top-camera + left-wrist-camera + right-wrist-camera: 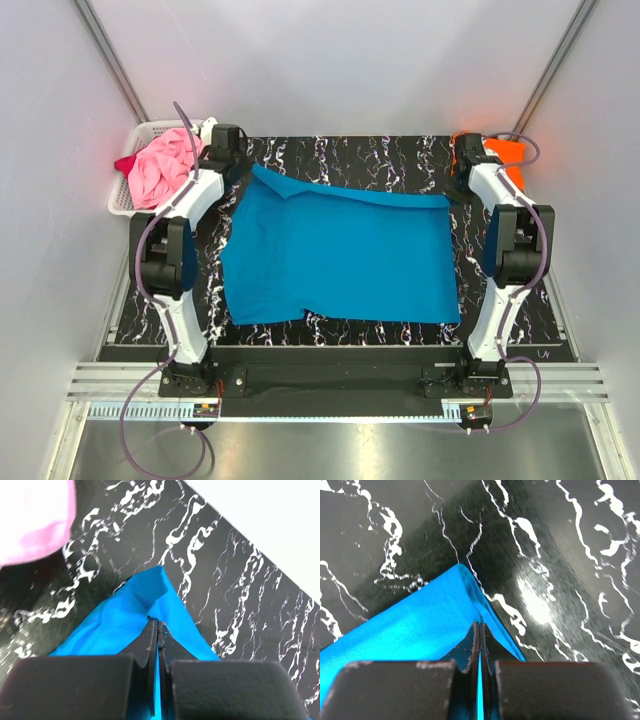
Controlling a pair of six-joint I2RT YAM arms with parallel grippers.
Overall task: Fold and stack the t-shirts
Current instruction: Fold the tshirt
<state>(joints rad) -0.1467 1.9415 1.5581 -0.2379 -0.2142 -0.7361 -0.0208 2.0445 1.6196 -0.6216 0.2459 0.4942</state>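
My left fingers [158, 625] are pinched shut on the far left corner of the turquoise t-shirt [340, 250], and my right fingers [480, 627] are shut on its far right corner. The shirt lies spread on the counter [400, 150]. Holding both far corners should let me carry that edge over evenly for a fold. The pink t-shirt [165, 165] sits in the basket [120, 200], and the orange t-shirt [505, 152] lies far right.

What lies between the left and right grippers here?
The turquoise t-shirt: its far edge spans from the left gripper to the right gripper, clear in the top view. Each wrist view shows its gripper shut on a corner.
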